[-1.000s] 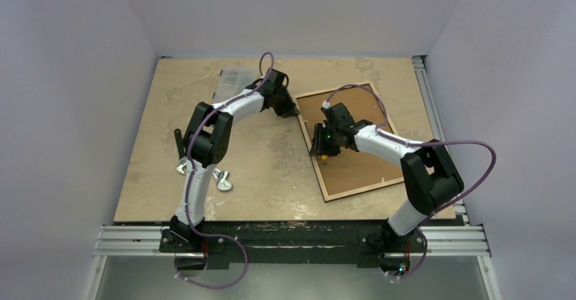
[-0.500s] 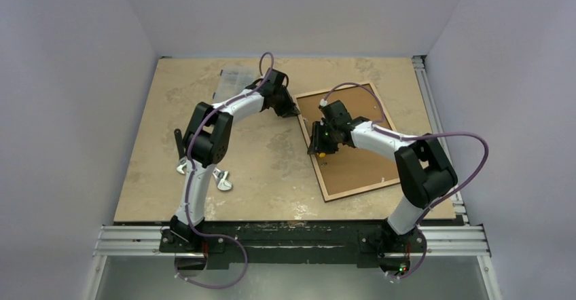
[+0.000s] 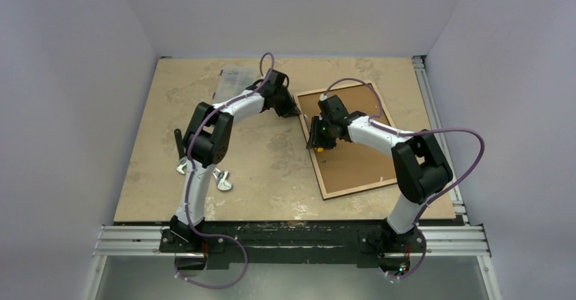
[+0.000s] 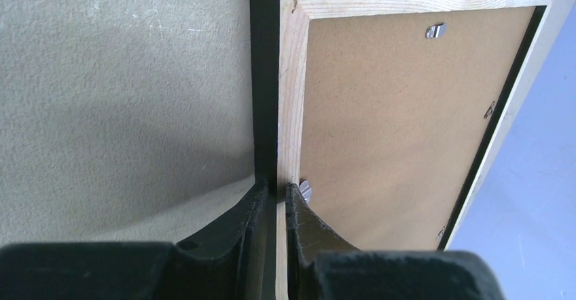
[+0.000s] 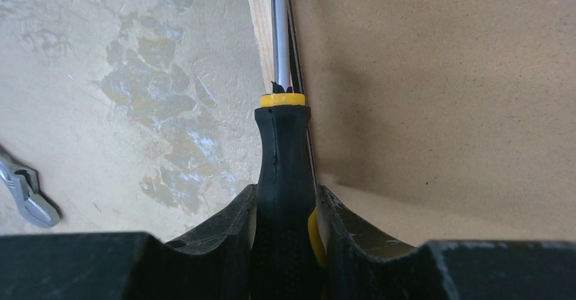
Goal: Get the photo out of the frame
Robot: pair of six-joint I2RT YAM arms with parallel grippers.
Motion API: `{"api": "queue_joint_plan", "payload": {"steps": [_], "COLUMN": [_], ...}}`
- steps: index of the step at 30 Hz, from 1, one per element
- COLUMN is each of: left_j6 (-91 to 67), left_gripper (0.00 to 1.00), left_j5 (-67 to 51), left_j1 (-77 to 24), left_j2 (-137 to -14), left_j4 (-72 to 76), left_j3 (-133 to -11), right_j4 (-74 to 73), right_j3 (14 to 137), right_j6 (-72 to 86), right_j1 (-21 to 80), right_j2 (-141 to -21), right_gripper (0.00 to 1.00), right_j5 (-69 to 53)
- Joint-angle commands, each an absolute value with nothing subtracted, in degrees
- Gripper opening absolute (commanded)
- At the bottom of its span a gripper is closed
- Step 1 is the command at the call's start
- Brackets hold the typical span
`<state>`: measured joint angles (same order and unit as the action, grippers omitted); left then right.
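Frame (image 4: 292, 76): face-down on counter (image 4: 122, 96), fibreboard backing (image 4: 401, 123) up; photo unseen, presumably beneath.
L end effector (image 4: 275, 201): clamped on frame edge nr corner, likely steadying.
R end effector (image 5: 285, 205): clamped on screwdriver (image 5: 284, 151), shaft along rim/backing seam, prob. for prying.

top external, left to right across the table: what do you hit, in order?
Silver wrenches → left gripper → right gripper holding the screwdriver → frame, back side up. Clear box left out: it overlaps the wrenches.
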<state>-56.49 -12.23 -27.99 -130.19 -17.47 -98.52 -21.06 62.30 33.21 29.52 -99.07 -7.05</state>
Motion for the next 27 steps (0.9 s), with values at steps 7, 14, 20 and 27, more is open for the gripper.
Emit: {"api": "queue_joint_plan", "payload": {"steps": [7,14,20,27], "left_j6": [-56.3,-55.9,-55.5,-53.2], "left_gripper": [0.13,0.15,0.17,0.38], "left_j5": [-11.8,-11.5,-11.2,-13.2], "left_j1": [-28.6,-28.8,-28.8,-28.8], "left_j2": [-129.7,-129.7,-129.7,-129.5], "left_j4": [-18.3,-18.8,-18.8,-16.7], "left_j3": [-97.2,-97.4,-97.5,-96.6], "right_j4": [-21.3,-25.7,-27.8,-26.6], "right_j3": [69.3,75.5,76.8,73.2], "right_j6": [36.3,36.2,35.7,35.2], "right_j1": [28.2,27.5,27.0,24.9], "right_j2": [-100.8,-103.7,-99.9,-92.2], "right_gripper": [0.0,0.0,0.0,0.0], "right_j5": [-1.0,2.7,7.7,5.1]}}
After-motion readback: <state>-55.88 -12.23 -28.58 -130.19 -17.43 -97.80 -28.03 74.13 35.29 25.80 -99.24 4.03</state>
